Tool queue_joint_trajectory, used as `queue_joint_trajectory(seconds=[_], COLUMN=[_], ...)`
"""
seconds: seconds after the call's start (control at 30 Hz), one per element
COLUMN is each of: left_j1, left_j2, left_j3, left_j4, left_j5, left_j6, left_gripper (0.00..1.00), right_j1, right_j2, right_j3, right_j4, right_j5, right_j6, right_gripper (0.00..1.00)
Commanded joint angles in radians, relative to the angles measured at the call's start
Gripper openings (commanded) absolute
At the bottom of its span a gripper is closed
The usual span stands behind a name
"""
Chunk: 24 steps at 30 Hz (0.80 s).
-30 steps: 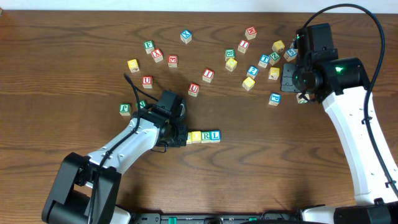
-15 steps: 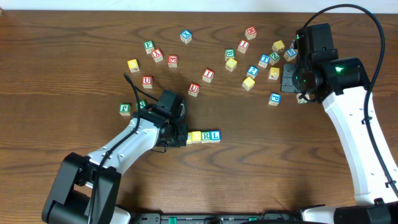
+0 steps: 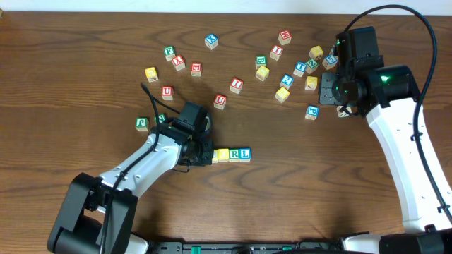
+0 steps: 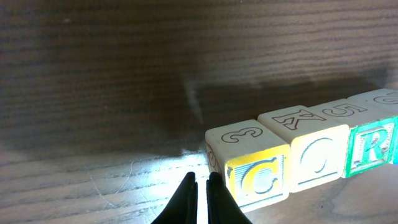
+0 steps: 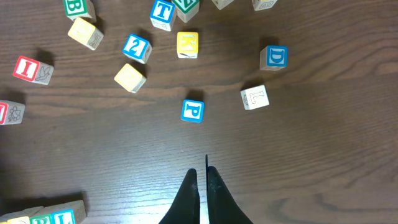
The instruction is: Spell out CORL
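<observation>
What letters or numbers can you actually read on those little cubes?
"C": end block, front.
"3": same block, top.
"K": second block, top.
"5": third block, top.
"R": third block, front.
"P": blue P block.
"D": blue D block.
"2": blue 2 block.
"T": blue T block.
"L": white L block.
"K": yellow K block.
The second block's front letter is unclear; many blocks in the overhead view are too small.

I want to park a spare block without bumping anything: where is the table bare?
Widest bare wood lies right of the lettered row, below the blue P block and short of the right arm. The left side beyond the green F block is also free. The scattered blocks at upper right are crowded.
</observation>
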Motion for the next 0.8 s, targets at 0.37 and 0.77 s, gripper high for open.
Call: queue_joint_trajectory(seconds=[0.37,0.77], left_j1=[-0.003,0.011], left_j2=[0.005,0.004], left_j3=[-0.014,-0.014], left_j4=[0.01,-0.082], left_j5=[0.011,-0.319], left_j6=[0.032,-0.088], left_gripper=[0.07,0.07], right_j1=[-0.004,-0.004], right_j2=[-0.005,-0.005], right_j3=[0.012,0.012], right_j4=[-0.009,-0.008], right_j5=[-0.002,-0.002], right_j6=[-0.006,-0.011], right_gripper=[0.01,0.01])
